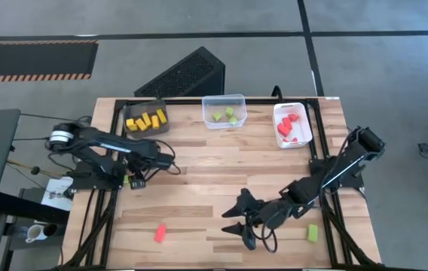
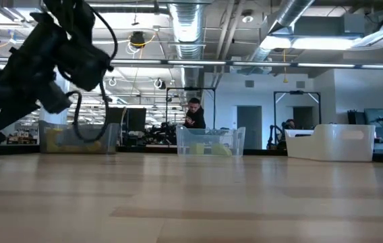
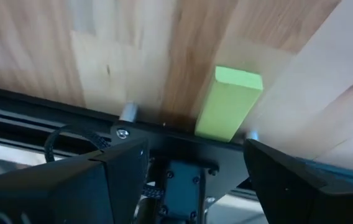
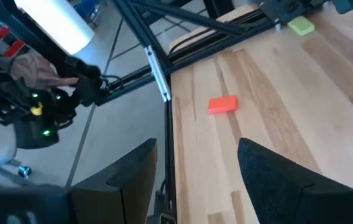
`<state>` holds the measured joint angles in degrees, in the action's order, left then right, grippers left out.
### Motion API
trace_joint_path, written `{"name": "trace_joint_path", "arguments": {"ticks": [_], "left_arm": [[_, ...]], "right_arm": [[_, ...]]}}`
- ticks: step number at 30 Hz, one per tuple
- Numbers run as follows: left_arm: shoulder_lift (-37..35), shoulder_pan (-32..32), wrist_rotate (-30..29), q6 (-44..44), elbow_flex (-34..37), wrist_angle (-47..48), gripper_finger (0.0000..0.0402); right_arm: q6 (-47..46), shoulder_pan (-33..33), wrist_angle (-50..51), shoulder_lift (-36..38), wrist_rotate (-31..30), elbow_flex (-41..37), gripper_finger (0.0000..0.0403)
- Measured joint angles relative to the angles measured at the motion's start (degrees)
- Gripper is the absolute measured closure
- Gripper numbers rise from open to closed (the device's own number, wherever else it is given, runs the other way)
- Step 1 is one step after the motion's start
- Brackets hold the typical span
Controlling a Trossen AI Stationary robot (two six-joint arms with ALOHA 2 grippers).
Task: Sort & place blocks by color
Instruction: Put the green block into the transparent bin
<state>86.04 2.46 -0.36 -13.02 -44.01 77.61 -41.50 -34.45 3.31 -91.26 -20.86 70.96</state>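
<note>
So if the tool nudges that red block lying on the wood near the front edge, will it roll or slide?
The small red rectangular block lies flat with square edges, so it would probably slide, not roll. It looks solid and stiff, likely light. The smooth wooden table may let it skid.

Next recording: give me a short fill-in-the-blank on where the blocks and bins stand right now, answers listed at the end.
1. The dark brown bin holds only ____ blocks.
2. The white bin at the table's far right holds only ____ blocks.
3. The left gripper, fingers open, is at a light ____ block by the table's left edge.
4. The loose red block lies on the table, nearer the ____ arm's side.

Missing words: yellow; red; green; left
</note>
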Motion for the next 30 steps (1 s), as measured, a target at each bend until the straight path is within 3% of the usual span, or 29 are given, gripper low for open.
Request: {"name": "trace_joint_path", "arguments": {"ticks": [10, 16, 24, 30], "left_arm": [[10.5, -4.3, 1.3, 1.3, 0.0, -4.1, 0.0157], [10.7, -5.6, 0.0, 0.3, 0.0, -6.3, 0.0157], [10.6, -5.6, 4.4, -0.7, 4.4, -11.5, 0.0157], [10.6, -5.6, 3.7, -1.6, 4.7, -11.6, 0.0163]], "right_arm": [[-0.5, -2.0, 1.5, 0.0, -0.1, 0.0, 0.0159], [-1.1, -2.0, 1.6, 0.0, -0.2, 0.0, 0.0159], [-1.6, -2.0, 2.2, 0.0, -0.2, 0.0, 0.0159], [-1.6, -2.0, 2.4, 0.0, -0.2, 0.0, 0.0159]]}}
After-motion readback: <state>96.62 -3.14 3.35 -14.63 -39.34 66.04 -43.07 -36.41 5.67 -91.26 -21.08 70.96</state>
